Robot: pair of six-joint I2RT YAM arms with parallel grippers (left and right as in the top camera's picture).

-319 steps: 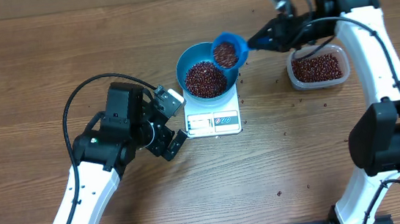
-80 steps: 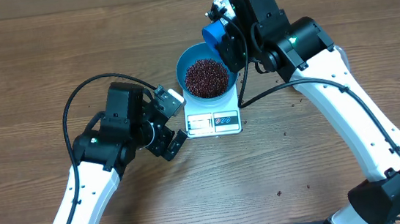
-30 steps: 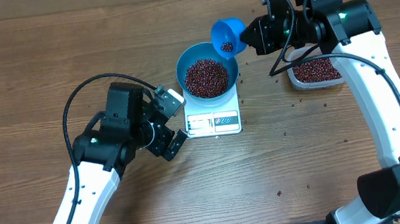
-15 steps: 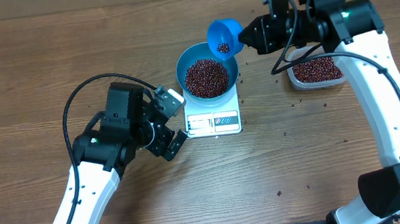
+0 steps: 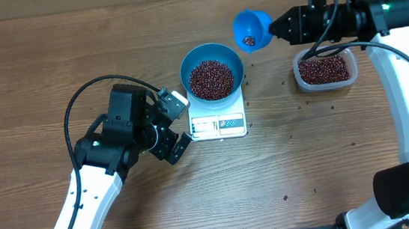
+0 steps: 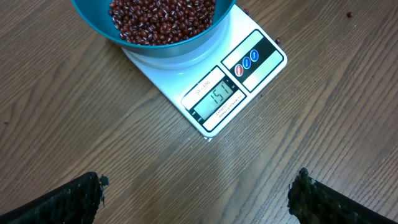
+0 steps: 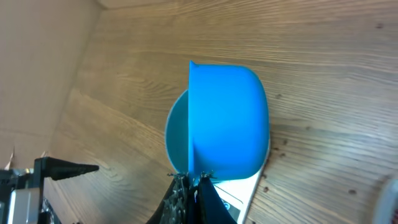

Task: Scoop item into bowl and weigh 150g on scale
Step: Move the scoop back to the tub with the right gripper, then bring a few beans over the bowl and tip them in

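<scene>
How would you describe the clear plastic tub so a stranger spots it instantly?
Find the small white square scale under the round bright blue bowl. To its right sits the clear rounded-rectangle plastic tub. Unlike the bowl, it is see-through.

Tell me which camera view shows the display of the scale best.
The left wrist view: the scale is close and its display reads clearly. Overhead shows it tiny and unreadable. The right wrist view shows only a white corner behind the scoop.

Robotics lab bench, seen from above.
Wood-grain table (image 5: pixel 20 72); white-and-black robot arm (image 5: pixel 92 197) at lower left, second arm (image 5: pixel 405 88) along right edge, loose black cable (image 5: pixel 85 87).
</scene>
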